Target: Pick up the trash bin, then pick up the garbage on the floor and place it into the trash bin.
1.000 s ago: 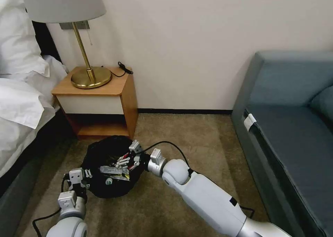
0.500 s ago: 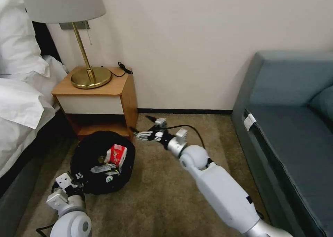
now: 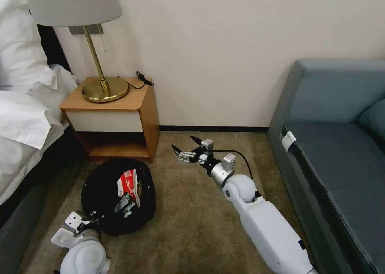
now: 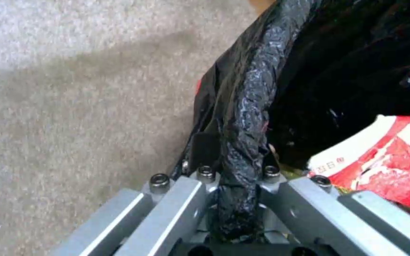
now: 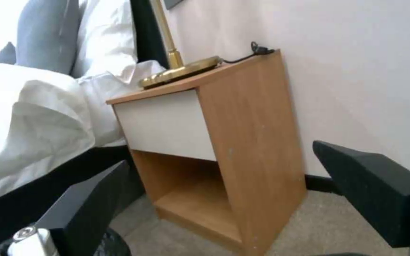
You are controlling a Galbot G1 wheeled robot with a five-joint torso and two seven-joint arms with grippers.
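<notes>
Now the right hand has drawn farther from the round black-bagged trash bin toward mid-frame, fingers spread apart, holding nothing. At lower left the left hand stays clamped on the bin's crinkled rim. A red-and-white snack packet lies inside. Behind stand the wooden nightstand and brass lamp; the grey-blue sofa fills the right edge.

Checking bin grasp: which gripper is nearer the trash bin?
Left. The left gripper is clamped on the trash bin rim; the right gripper hangs open beyond it, over carpet.
</notes>
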